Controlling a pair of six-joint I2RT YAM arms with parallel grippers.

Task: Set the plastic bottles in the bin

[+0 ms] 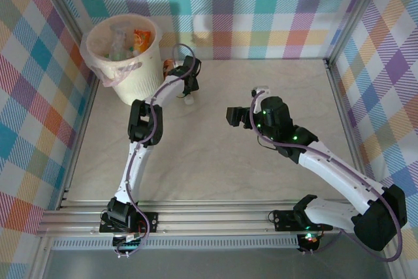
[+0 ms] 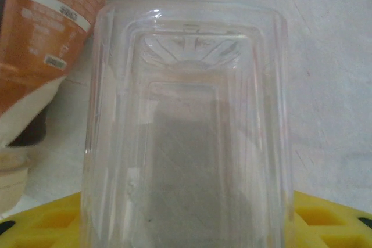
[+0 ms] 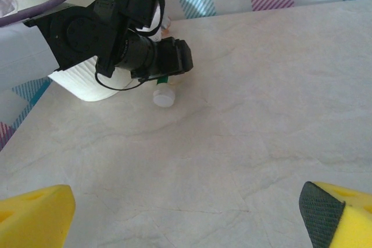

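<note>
Clear plastic makes the ribbed bottle [image 2: 186,120] that lies on the pale table [image 2: 337,85], between the yellow fingers [image 2: 40,225] of the left gripper [image 1: 190,88]. One finger stands close at each side of it, but I cannot tell if they already press it or are only near. An orange-labelled bottle [image 2: 52,27] lies at 10 o'clock from the ribbed one. Seen from above, the left gripper is low over the table, at about 4 o'clock from the bin [image 1: 138,86] and just beside its wall. The bin is cream-white with a bag [image 1: 111,78] over its rim. It stands at 10 o'clock on the table and has several bottles [image 1: 127,44] inside. The right gripper [image 1: 238,117] hangs near the middle of the table, at 4 o'clock from the left one and well apart from it. Its jaws are wide and nothing is between them.
</note>
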